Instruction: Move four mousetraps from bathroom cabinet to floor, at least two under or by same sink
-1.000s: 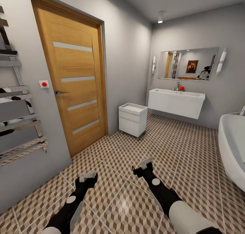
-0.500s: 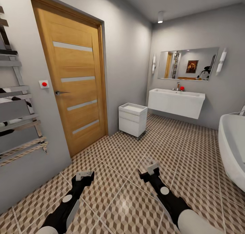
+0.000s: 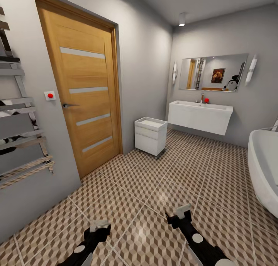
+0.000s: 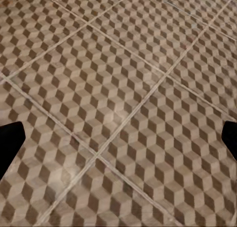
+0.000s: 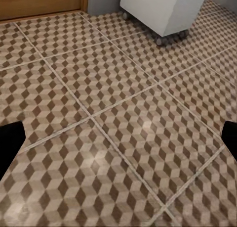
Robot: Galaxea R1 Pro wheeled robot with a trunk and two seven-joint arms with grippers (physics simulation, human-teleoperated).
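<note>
The mousetraps and the cabinet are out of view. The bathroom floor (image 3: 154,188), tiled in a brown and beige cube pattern, spreads ahead. The white wall-hung bathroom sink (image 3: 200,118) with a chrome tap sits at the far wall under a mirror. My left gripper (image 3: 99,224) hangs low over the tiles at the near left, open and empty. My right gripper (image 3: 180,212) is at the near right, also open and empty. In the left wrist view the black fingertips (image 4: 10,143) stand far apart over bare tiles. The right wrist view shows the same wide spread of fingertips (image 5: 9,138).
A wooden door (image 3: 83,92) is shut on the left wall, with a chrome towel rail (image 3: 19,134) nearer. A small white drawer unit (image 3: 150,135) on castors stands beside the door. A white bathtub (image 3: 264,169) borders the right side.
Both arms have drawn back toward me and lower in the head view, the right more than the left. The room has not shifted.
</note>
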